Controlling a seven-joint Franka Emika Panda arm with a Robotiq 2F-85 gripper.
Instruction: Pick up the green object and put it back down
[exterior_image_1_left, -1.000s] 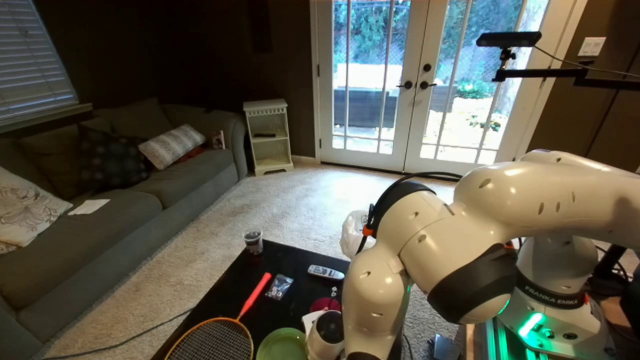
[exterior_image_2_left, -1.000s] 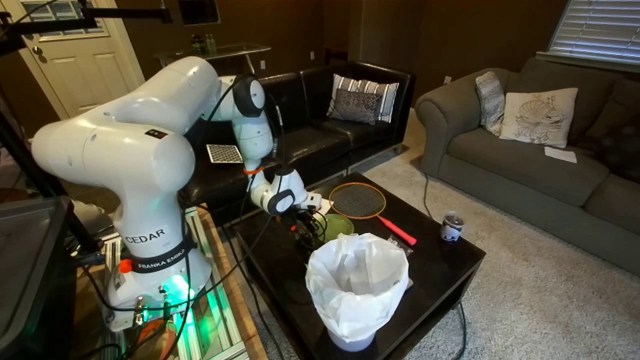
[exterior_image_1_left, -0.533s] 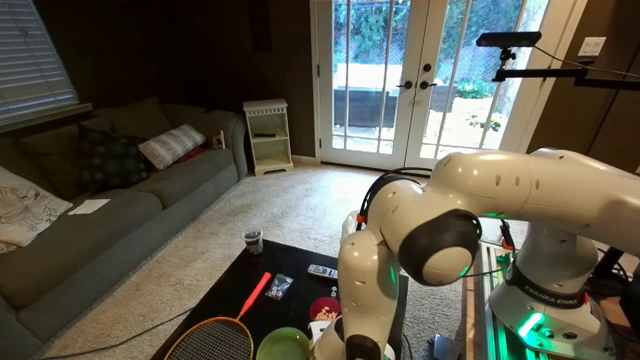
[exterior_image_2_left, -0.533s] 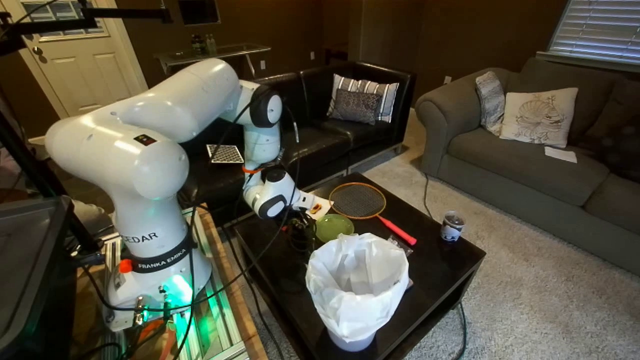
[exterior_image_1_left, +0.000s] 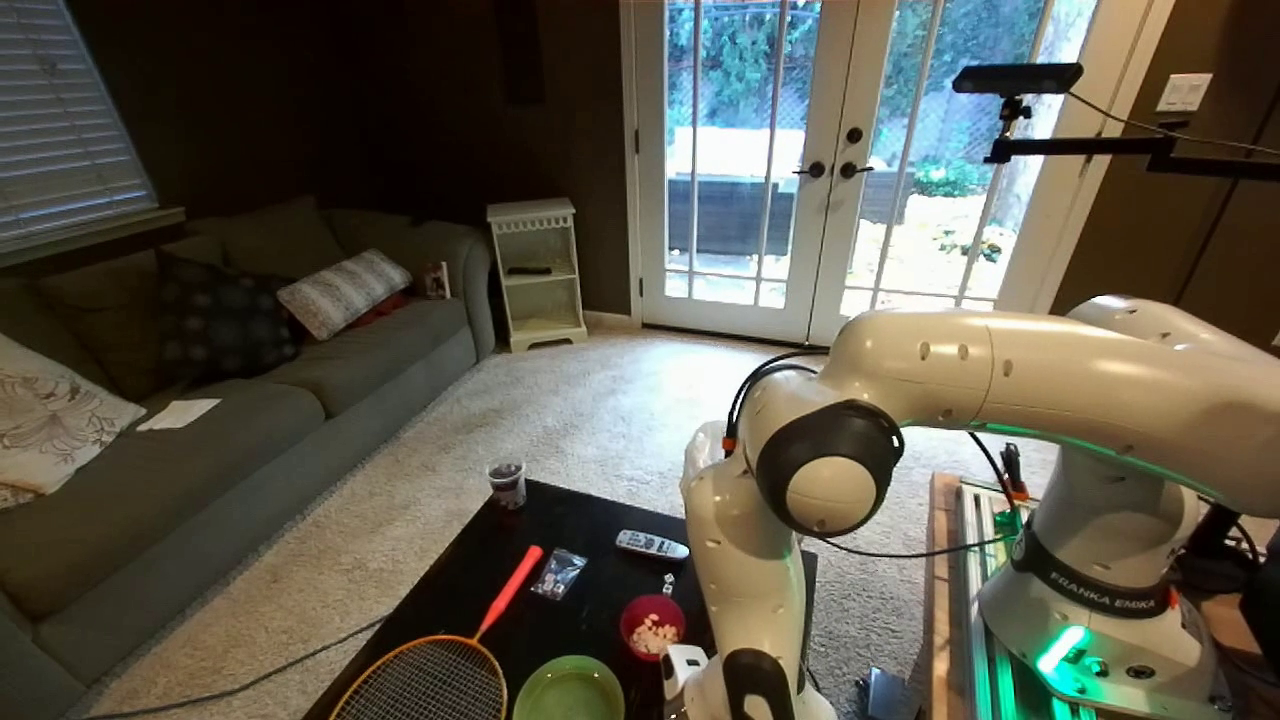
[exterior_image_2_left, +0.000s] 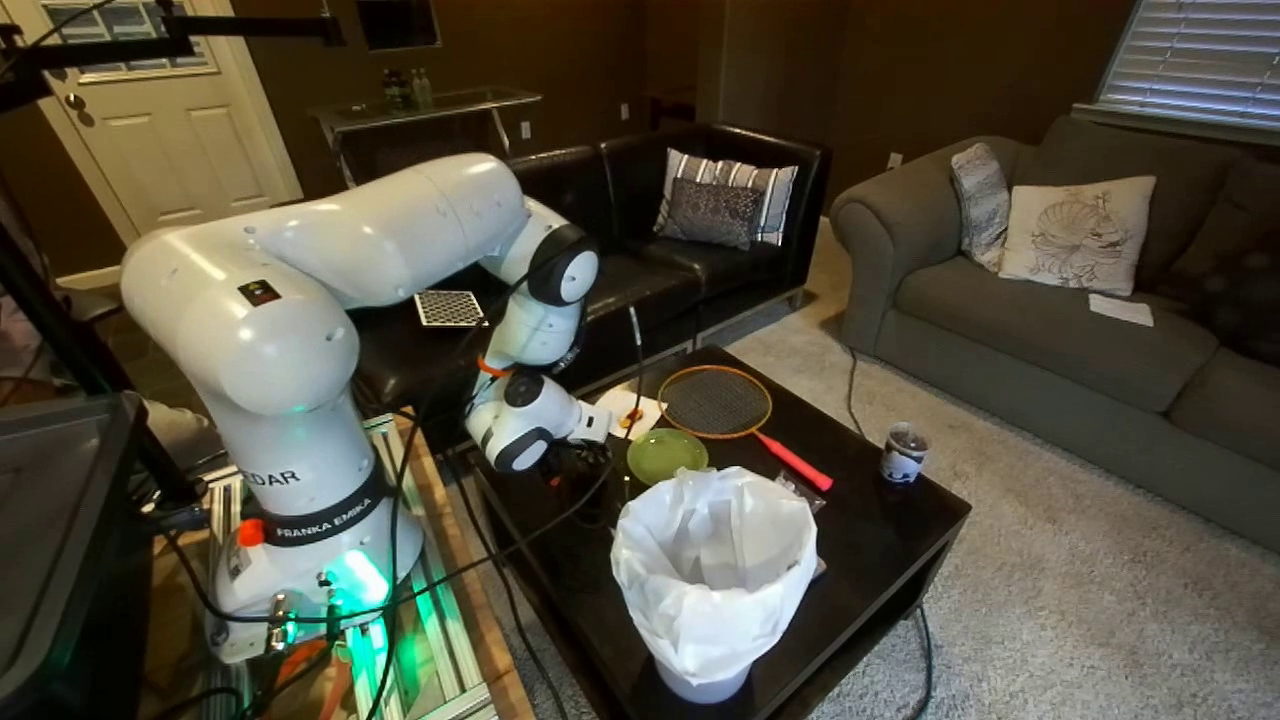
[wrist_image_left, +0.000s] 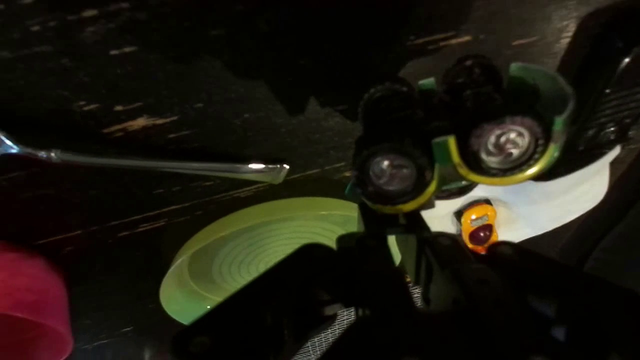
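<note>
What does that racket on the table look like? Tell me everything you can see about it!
The racket lies flat and loose on the dark table. Its rounded, orange-rimmed head is strung in a fine, dark-looking mesh, and its long handle is bright pinkish red, perhaps with a rubbery wrap. A small clear bag lies near the handle, and the green plate sits beside the head; whether plate and racket touch is hard to tell.

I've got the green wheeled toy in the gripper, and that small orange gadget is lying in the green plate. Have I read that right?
Not quite: the small orange gadget isn't in the green plate; it lies on the white paper, as the wrist view shows. The rest stands: the green wheeled toy is in the gripper.
</note>
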